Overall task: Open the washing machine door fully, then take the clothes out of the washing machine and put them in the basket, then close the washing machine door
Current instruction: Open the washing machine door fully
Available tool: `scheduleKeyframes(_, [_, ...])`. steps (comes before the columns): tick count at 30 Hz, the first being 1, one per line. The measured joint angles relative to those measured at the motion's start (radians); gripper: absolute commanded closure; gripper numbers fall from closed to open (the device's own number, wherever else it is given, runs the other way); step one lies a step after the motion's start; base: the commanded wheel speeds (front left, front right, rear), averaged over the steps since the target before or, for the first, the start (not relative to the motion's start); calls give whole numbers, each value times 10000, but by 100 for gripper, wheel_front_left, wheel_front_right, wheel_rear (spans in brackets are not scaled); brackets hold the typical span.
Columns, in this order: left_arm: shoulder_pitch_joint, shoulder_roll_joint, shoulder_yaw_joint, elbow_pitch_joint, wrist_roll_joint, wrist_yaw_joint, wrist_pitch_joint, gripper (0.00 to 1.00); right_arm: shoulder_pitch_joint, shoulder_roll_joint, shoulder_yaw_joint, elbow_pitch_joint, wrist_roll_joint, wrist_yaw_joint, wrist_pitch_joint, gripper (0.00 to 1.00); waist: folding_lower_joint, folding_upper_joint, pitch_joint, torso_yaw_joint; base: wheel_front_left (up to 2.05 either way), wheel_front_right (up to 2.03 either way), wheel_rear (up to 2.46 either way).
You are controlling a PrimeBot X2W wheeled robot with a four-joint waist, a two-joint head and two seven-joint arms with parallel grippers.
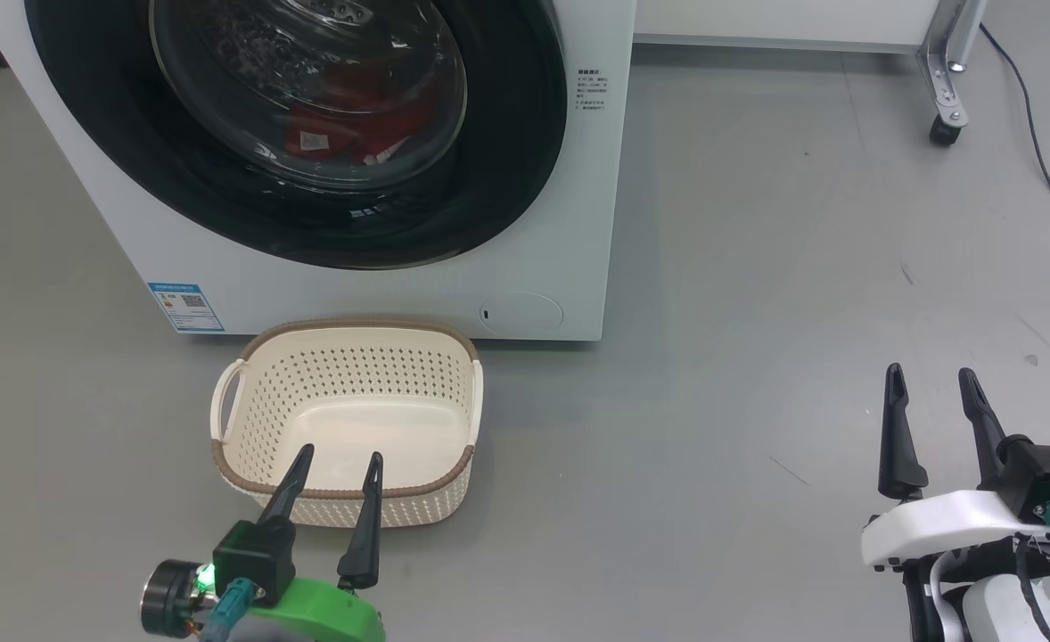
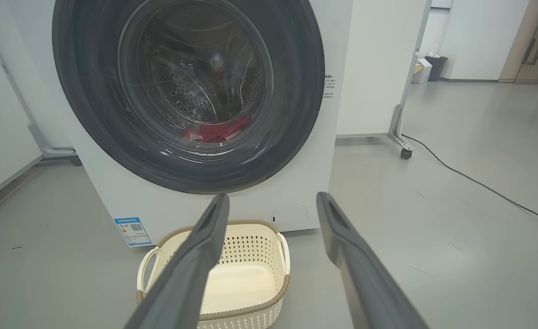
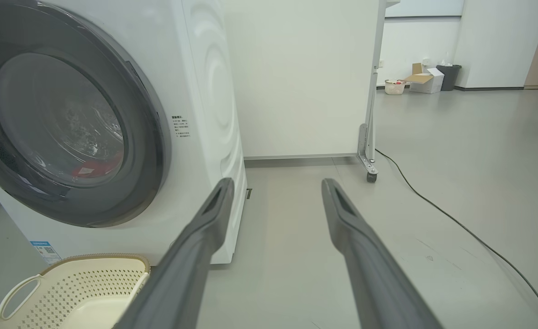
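Red clothes (image 1: pixel 338 125) lie behind the closed door (image 1: pixel 525 134) of the washing machine (image 1: pixel 329 299). The basket (image 1: pixel 356 323) waits on the floor (image 1: pixel 757 267) just before it to receive them, while the left gripper (image 1: pixel 340 453) and right gripper (image 1: pixel 930 370) hang spread and empty.

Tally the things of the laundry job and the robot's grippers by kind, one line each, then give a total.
washing machine: 1
washing machine door, shut: 1
clothes, red bundle behind the door glass: 1
basket, nothing in it: 1
grippers, both open, left gripper and right gripper: 2
Total: 6
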Motion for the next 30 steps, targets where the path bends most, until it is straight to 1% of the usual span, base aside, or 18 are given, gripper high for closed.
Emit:
scheduleKeyframes(1, [-3,0,-10,4,0,0,0,0,0,0,0,2,0,0,0,0,0,0,-2,6,0,0,0])
scheduleKeyframes(2, [-15,0,-29,4,0,0,0,0,0,0,0,2,0,0,0,20,0,0,-3,23,0,0,0])
scheduleKeyframes(3, [-23,0,-46,4,0,0,0,0,0,0,0,2,0,2,0,66,0,0,0,34,0,0,0])
scheduleKeyframes(4, [-34,2,-81,4,0,0,0,0,0,0,-4,0,0,2,-2,91,0,0,4,48,0,0,0])
scheduleKeyframes(5, [-52,4,-140,4,0,-2,0,0,1,0,-31,-12,2,0,-25,100,0,0,13,70,0,0,0])
scheduleKeyframes(10, [-153,4,-209,-4,-2,0,0,0,-12,-69,-36,-58,6,21,-46,100,0,0,125,200,0,0,0])
scheduleKeyframes(12, [-156,4,-203,-10,-2,0,0,0,-105,-88,-48,-105,27,111,-46,100,0,0,191,247,0,0,0])
scheduleKeyframes(14, [-165,6,-199,-10,0,0,0,0,-196,-86,-65,-148,81,115,-46,100,0,0,234,267,0,0,0])
scheduleKeyframes(21, [-430,6,-303,-88,0,-2,0,0,-686,-12,-309,-224,679,320,-42,100,0,0,595,439,0,0,0])
scheduleKeyframes(30, [-754,8,-564,-148,0,-10,0,0,-1653,134,-926,-125,1856,552,261,100,0,0,1251,739,0,0,0])
